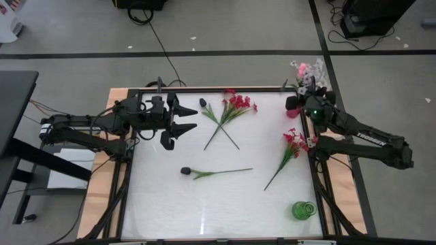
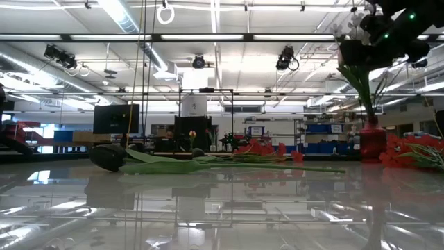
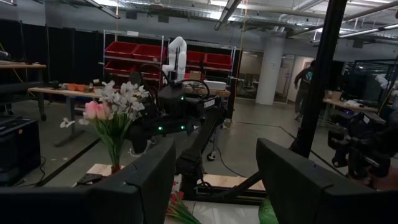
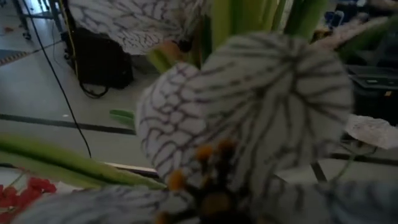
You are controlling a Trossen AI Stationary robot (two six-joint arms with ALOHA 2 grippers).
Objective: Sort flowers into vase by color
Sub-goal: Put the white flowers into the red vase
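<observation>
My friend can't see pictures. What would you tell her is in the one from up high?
A white table seen from above, with two red sprays and two dark buds lying on it. The right pincer is at a red vase of pink and white flowers in the far right corner. The left pincer hangs open at the left side; a green vase stands near right.

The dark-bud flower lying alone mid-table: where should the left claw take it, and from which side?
Grip the bare green stem past the leaves, coming straight down from above. The dark-bud flower lies flat and alone, its stem running across the table, so the fingers should probably straddle the stem crosswise. The left claw hangs open over the table's left side; the right claw is at the red vase.
</observation>
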